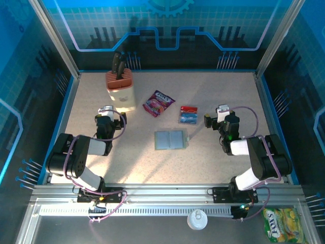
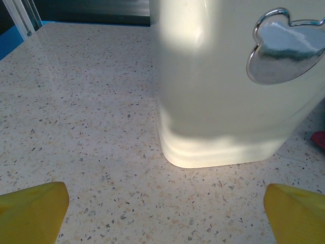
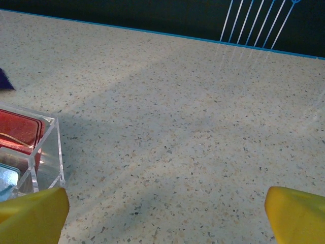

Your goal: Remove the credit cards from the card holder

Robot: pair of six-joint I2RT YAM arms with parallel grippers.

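Top external view: a clear-edged case with two light-blue panels lies flat at frame centre, with no card showing on them. A red card (image 1: pixel 189 109) and a blue card (image 1: pixel 188 118) sit in a clear tray (image 3: pixel 48 147) just up-right of it. The left gripper (image 1: pixel 106 111), by the knife block (image 1: pixel 121 91), and the right gripper (image 1: pixel 222 110), right of the tray, both gape wide and hold nothing. To take out a card, pin the tray with one gripper and slide the card out with the other.

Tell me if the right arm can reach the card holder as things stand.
Likely yes: the card holder, the clear tray, sits on bare table, just left of the open right gripper, with nothing between them.
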